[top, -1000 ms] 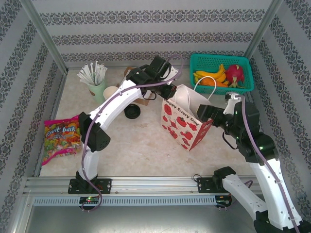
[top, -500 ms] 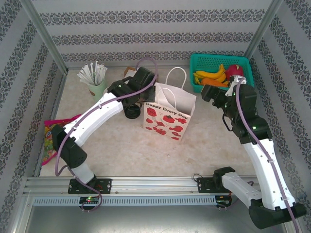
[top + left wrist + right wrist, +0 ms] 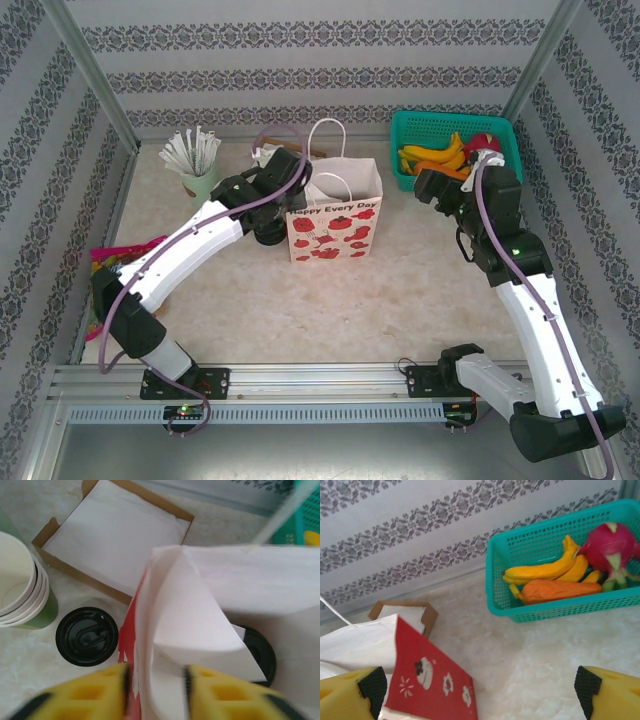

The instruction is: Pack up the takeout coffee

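1. Leftmost, a bright candy bag (image 3: 105, 262) lies at the worktop's (image 3: 300, 310) left edge, partly under the left arm.
2. Behind it, near the back wall, a pale green cup of wrapped straws (image 3: 197, 165) stands upright.
3. The left pincer (image 3: 156, 680) sits at the left rim of a white paper bag (image 3: 335, 225) printed with red strawberries. Its yellow fingers (image 3: 85, 695) stand apart, with the bag's wall in the gap between them.
4. One loose black lid lies on the worktop just left of the bag. Near it are a stack of open paper cups (image 3: 20, 590) and a cardboard box of napkins (image 3: 115, 535).
5. A second black lid (image 3: 260, 655) shows down inside the bag.
6. The right pincer (image 3: 477, 685) hovers to the right of the bag, jaws wide apart, holding nothing.
7. Far right, a teal basket (image 3: 545, 610) holds bananas (image 3: 545, 570) and a pink dragon fruit (image 3: 612, 545).
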{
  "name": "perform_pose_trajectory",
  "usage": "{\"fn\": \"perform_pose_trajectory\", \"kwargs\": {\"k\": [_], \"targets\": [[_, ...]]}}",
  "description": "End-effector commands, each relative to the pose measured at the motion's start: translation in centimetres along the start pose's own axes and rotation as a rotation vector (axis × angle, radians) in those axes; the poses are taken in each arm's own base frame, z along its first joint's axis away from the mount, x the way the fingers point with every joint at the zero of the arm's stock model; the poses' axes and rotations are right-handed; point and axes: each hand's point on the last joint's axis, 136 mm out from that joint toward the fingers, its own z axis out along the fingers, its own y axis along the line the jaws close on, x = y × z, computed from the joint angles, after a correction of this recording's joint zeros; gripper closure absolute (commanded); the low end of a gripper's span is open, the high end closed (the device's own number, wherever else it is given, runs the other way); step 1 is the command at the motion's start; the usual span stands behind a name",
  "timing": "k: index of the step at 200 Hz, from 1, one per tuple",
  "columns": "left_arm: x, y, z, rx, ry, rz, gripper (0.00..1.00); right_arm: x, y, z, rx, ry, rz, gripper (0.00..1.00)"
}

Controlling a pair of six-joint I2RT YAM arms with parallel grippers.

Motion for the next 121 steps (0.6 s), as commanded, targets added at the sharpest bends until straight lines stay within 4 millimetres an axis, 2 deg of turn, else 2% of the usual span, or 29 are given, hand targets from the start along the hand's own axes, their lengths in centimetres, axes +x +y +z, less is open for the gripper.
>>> {"fn": "perform_pose_trajectory", "kwargs": {"k": [1,15,32,59,78,96,116,121], "targets": [[-2.0,-1.4,-4.0,0.124,-0.061,0.099,0.24,-0.4,-2.1,0.7,0.103,-0.056,-0.018,0.02],[-2.6,-1.0,-6.2,0.150,-0.081,0.157,0.10,-0.2,-3.3,0.9,0.150,-0.072,-0.023,0.02],[-3.4,0.7,-9.1,0.155,-0.144,0.206,0.00,0.4,-5.1,1.3,0.226,-0.096,-0.037,0.02],[-3.8,6.9,-11.7,0.061,-0.286,0.205,0.00,2.2,-8.0,2.2,0.324,-0.121,-0.070,0.02],[-3.1,11.9,-11.6,-0.064,-0.372,0.190,0.00,3.7,-10.2,3.1,0.393,-0.125,-0.079,0.02],[-1.9,16.2,-10.5,-0.191,-0.426,0.157,0.00,5.7,-12.2,4.5,0.432,-0.110,-0.077,0.02],[-0.5,19.7,-8.3,-0.268,-0.452,0.138,0.00,8.7,-14.2,6.7,0.447,-0.044,-0.099,0.02],[0.2,20.3,-7.2,-0.270,-0.440,0.154,0.00,9.5,-14.5,7.4,0.439,-0.017,-0.106,0.02]]}}
